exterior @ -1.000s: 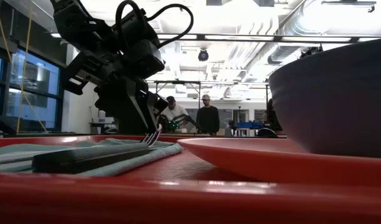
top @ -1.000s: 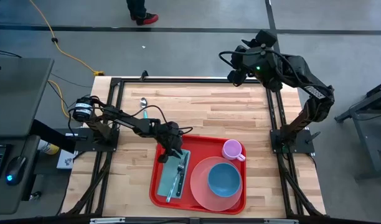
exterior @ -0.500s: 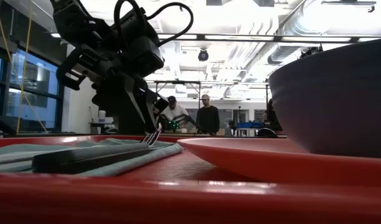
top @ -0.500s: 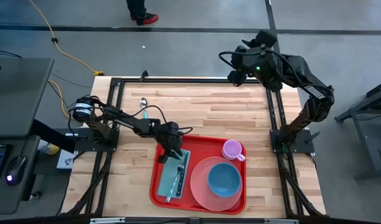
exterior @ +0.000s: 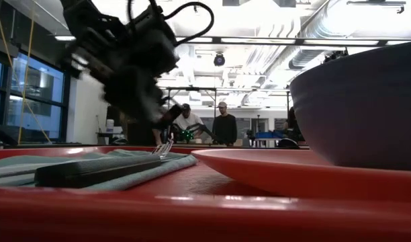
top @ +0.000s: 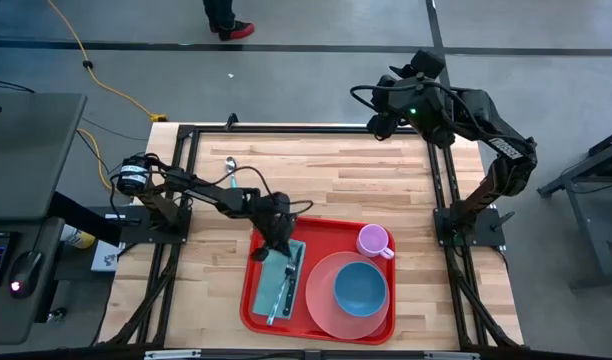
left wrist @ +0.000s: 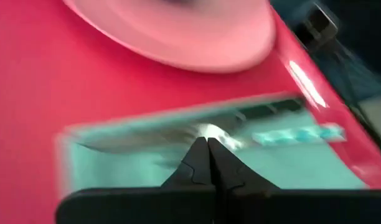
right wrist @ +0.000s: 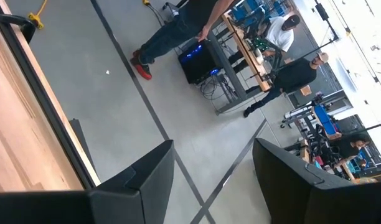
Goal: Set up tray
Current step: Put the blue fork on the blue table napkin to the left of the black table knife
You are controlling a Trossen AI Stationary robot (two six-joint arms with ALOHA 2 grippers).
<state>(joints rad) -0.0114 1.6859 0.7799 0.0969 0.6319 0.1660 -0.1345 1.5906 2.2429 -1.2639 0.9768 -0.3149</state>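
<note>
The red tray [top: 250, 308] lies at the table's near middle. On it a teal napkin [top: 271, 292] carries a fork [top: 277, 298] and a dark-handled knife [top: 291, 272]; beside them stand a pink plate [top: 321, 300] with a blue bowl [top: 360, 287] and a pink mug [top: 373, 241]. My left gripper [top: 277, 244] is shut over the napkin's far end [left wrist: 116, 168], close to the fork's tines [exterior: 163, 147]. My right gripper [right wrist: 212, 163] stands open, raised high past the table's far right corner [top: 386, 100]. A spoon [top: 229, 168] lies on the bare wood at far left. My left gripper's shut fingertips [left wrist: 207, 144] slant down over the napkin's far end, by the shiny end of the cutlery. Nothing shows between them. The blur keeps me from telling whether they touch the napkin or the fork.
Bare wooden tabletop [top: 336, 175] stretches between the tray and the far edge. Black frame rails [top: 436, 180] run along the table's sides. People stand in the room beyond the table [exterior: 223, 126].
My left gripper has shut its fingers and turned at the wrist while staying over the napkin's far end. The napkin, fork and knife lie as before.
</note>
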